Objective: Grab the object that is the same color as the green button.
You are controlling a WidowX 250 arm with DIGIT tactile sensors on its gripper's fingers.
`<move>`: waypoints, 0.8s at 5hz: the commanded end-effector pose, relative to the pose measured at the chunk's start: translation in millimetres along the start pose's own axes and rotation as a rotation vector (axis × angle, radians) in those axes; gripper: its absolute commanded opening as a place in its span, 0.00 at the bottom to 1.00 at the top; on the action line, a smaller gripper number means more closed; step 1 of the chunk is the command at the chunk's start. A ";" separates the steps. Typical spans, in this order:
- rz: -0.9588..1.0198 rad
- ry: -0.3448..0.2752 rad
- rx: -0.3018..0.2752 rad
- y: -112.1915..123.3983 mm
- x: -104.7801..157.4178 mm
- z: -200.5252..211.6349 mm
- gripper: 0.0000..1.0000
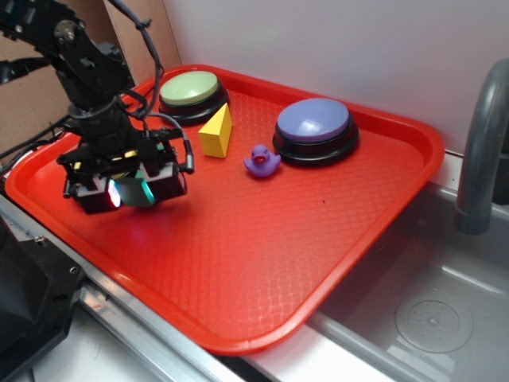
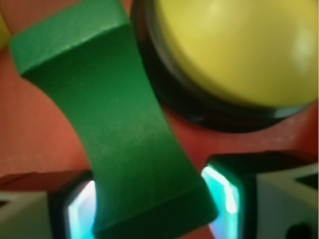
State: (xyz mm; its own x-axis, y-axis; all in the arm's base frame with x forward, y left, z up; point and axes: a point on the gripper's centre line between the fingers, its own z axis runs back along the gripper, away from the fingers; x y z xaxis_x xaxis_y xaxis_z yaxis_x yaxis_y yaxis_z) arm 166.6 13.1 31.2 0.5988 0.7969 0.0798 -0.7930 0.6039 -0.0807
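Smooth waisted green block (image 2: 132, 134) between hand (image 2: 149, 209) fingers.

Black jointed arm (image 1: 79, 56) with looping cables (image 1: 147, 48) and cyan-lit jaws.

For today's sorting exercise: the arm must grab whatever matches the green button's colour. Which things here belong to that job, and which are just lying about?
Belongs to the job:
green block
green button
gripper

Just lying about:
yellow wedge
purple duck
purple-blue button
yellow button
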 end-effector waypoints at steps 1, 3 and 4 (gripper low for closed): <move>-0.215 -0.014 -0.022 -9.5 5.0 63.1 0.00; -0.497 -0.013 -0.039 -21.1 1.5 119.6 0.00; -0.597 -0.021 -0.108 -26.9 -4.4 140.6 0.00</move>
State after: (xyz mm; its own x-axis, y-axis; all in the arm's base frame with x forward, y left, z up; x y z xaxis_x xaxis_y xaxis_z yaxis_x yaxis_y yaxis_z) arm 167.0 -10.3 162.9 0.9353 0.3327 0.1203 -0.3221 0.9415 -0.0991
